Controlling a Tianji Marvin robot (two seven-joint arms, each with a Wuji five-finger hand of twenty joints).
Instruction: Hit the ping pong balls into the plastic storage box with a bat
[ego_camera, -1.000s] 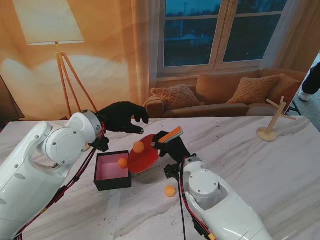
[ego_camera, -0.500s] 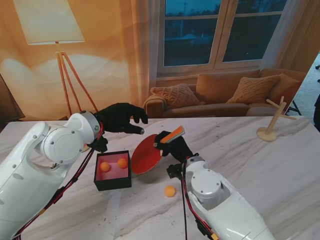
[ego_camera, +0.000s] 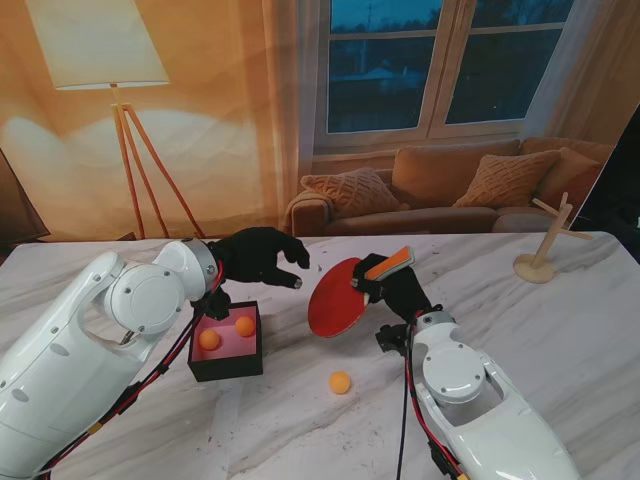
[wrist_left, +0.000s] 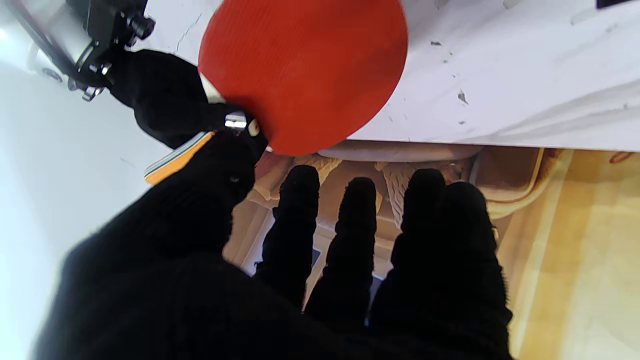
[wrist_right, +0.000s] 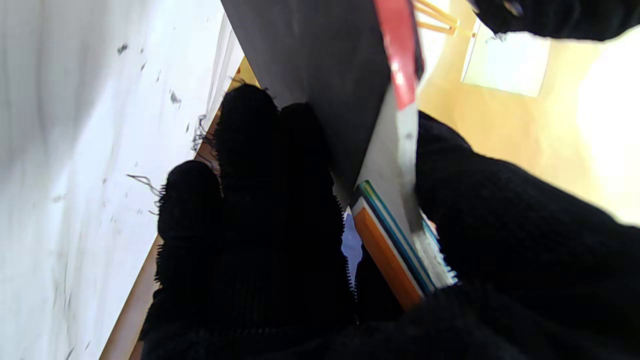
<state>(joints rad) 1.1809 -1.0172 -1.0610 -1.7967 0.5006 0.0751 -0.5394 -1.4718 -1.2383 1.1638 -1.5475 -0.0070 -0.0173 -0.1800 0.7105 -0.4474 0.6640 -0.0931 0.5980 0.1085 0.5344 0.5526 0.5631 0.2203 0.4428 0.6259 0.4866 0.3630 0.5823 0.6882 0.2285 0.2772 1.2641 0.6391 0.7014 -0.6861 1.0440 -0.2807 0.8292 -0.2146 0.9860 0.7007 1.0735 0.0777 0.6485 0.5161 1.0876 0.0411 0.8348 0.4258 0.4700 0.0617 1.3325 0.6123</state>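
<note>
While the left hand (ego_camera: 262, 255) is being kept spread and empty, the bat (ego_camera: 338, 297) is being gripped by the right hand (ego_camera: 395, 288), its red face being angled toward the storage box (ego_camera: 226, 340).

Matt red rubber bat (ego_camera: 337, 297), glossy white marble-look table (ego_camera: 560, 330), black knit-cloth left robot hand (ego_camera: 262, 256), smooth orange balls (ego_camera: 340, 382)

Three small orange ping pong balls are counted: two (ego_camera: 209, 340) (ego_camera: 245, 326) inside the one black, pink-lined plastic storage box (ego_camera: 226, 368), one (ego_camera: 340, 382) on the marble table at the box's four o'clock. One red-faced bat (ego_camera: 336, 297) is seen.
</note>
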